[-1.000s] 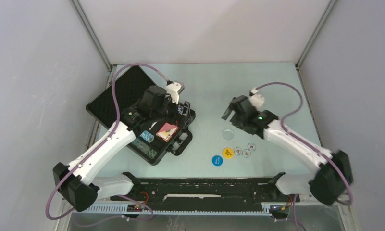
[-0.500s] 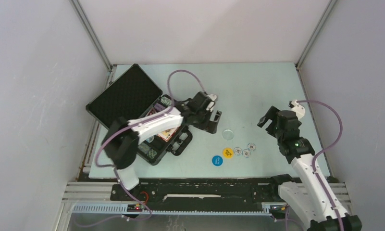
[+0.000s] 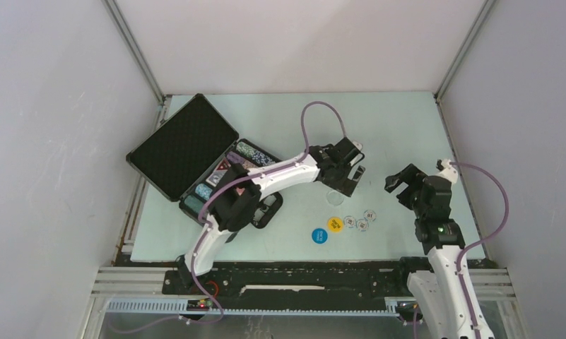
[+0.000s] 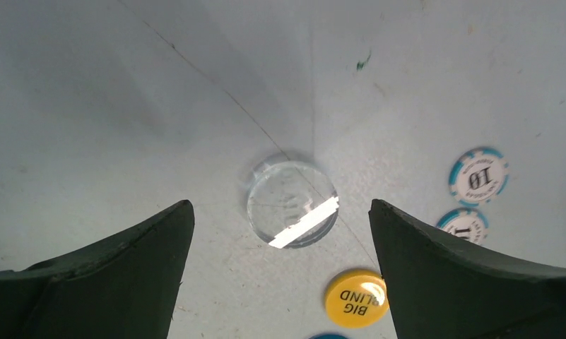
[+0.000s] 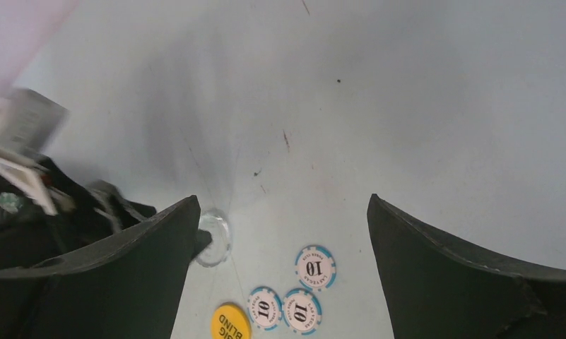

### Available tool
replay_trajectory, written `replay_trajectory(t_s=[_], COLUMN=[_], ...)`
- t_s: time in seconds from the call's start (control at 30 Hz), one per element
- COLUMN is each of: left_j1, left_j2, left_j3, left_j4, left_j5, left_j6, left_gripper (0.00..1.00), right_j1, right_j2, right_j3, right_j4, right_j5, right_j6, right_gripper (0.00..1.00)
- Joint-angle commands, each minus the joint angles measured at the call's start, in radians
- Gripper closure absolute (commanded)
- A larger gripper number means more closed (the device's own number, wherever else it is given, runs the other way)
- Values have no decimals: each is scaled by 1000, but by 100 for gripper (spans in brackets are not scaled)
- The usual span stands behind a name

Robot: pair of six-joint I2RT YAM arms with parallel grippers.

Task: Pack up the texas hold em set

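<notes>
**Q:** Status, nearest first?

**A:** Closest to my bases is the blue disc [image 3: 319, 235], loose on the table [image 3: 386, 120]. Just beyond it is the yellow BIG BLIND button [image 4: 355, 297]. Beside that are three white-and-blue 10 chips [image 5: 315, 267], clustered together. None of these is packed.

**Q:** Your left gripper?

**A:** The left gripper [image 4: 278, 212] hangs over the clear disc [image 4: 292, 204]. My jaws are spread wide, one finger on either side of it, and I have hold of nothing. The disc lies flat on the table, and I cannot tell how much height is left above it.

**Q:** And the right?

**A:** The right gripper [image 5: 283, 205] is also spread wide and empty. It sits to the right of the loose pieces, clear of them.

**Q:** The case?

**A:** The black briefcase [image 3: 268, 206] sits farther back on the left, well apart from the loose pieces, with its handle toward them. The lid [image 3: 183, 145] is thrown back with the foam showing. Rows of chips [image 3: 254, 152] are already seated in the base, but my own arm hides much of the rest.

**Q:** How far along?

**A:** I judge the bulk is done. Six small pieces are still out: the clear disc, the button, the blue disc and three chips. After that, the lid has to go down. The clear disc looks to be the piece in hand.
</notes>
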Motion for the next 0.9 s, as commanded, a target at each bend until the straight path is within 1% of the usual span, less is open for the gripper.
replay_trajectory(t_s=[0.0,0.07,0.13,0.27,0.4,0.57,0.7,0.87], left_j1=[-31,-37,-39,-46,-48,-49,-49,-48], left_j2=[37,56,71,96,126,130,107,37], left_j3=[50,52,52,70,90,87,79,52], left_j4=[-80,-81,-81,-85,-115,-117,-117,-125], left_j5=[-43,-42,-37,-39,-66,-72,-88,-116], left_j6=[35,33,34,39,29,36,52,74], left_gripper=[0,1,3,8,19,26,45,62], right_j1=[-16,-20,-30,-33,-35,-34,-36,-42], right_j2=[-47,-62,-84,-93,-91,-85,-82,-85], right_j3=[-1,1,-2,-10,-21,-35,-39,-39], right_j4=[40,8,-9,2,12,28,31,30], right_j5=[5,79,110,92,89,82,84,75], right_j6=[13,32,46,38,39,40,38,35], right_gripper=[2,1,0,0,0,0,0,0])
